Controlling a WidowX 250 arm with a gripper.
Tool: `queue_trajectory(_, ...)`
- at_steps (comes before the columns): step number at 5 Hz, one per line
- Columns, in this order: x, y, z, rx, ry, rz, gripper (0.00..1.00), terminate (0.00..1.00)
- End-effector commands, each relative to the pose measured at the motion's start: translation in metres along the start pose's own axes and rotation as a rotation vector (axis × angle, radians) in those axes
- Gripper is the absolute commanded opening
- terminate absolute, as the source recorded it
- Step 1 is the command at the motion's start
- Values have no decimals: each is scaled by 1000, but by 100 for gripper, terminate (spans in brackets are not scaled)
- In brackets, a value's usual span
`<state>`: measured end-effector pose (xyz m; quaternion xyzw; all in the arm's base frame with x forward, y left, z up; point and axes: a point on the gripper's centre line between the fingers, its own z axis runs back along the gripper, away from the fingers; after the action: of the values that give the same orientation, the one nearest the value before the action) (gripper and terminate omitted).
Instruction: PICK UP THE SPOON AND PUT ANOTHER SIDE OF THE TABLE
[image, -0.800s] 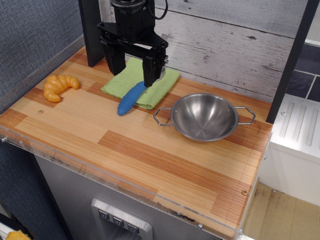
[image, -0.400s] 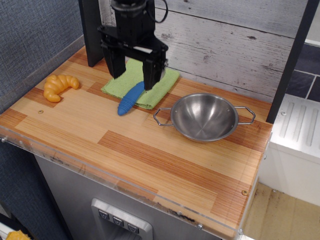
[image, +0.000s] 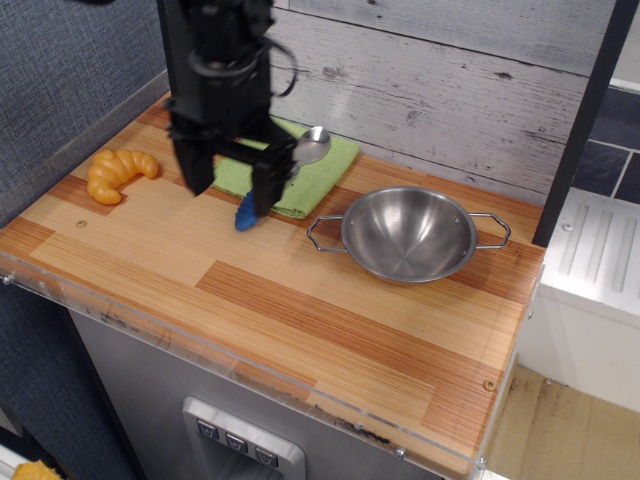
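Note:
The spoon lies slanted across the front edge of the green cloth. Its shiny metal bowl rests on the cloth, and the tip of its blue handle reaches the wooden table. My black gripper hangs low over the cloth's left front corner with its fingers apart and nothing between them. Its finger on the right of the picture stands in front of the middle of the spoon's handle and hides it. The other finger is over bare wood to the left.
An orange toy croissant lies at the left of the table. A two-handled steel bowl sits at the right. A dark post stands at the back left and a grey plank wall runs behind. A clear plastic edge lines the front.
The gripper has moved left and toward the front, uncovering the spoon's metal bowl. It stays open. The spoon has not moved.

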<state>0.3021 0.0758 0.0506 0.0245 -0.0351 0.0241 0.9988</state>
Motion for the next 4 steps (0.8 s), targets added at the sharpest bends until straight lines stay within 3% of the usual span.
queue_trajectory(1,13,17,-13,-6,-25,45,100,0)
queue_trajectory(4,27,9,-24,-30,-9,39,100,0)
